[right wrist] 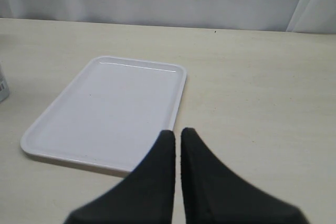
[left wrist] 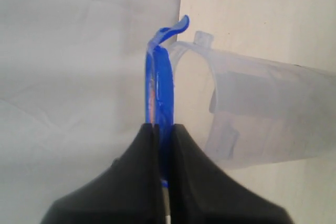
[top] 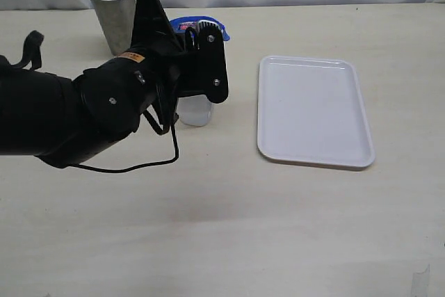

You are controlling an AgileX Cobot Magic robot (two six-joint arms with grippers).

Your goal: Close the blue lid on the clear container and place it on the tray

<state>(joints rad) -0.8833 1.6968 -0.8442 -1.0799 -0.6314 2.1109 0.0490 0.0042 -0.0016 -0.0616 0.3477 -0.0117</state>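
Lid [left wrist: 160, 85], glossy blue plastic, beside translucent rounded container [left wrist: 262, 114].

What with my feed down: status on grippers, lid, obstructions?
Left gripper shut on blue lid, at rim of clear container, not seated flat. Right gripper shut, empty, facing tray. Metal cup off the path.

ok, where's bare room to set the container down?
Free: the whole tray; the table strip between clear container and tray; the wide stretch nearer the exterior camera. Crowded: far left, where metal cup, blue lid, container and left gripper bunch.
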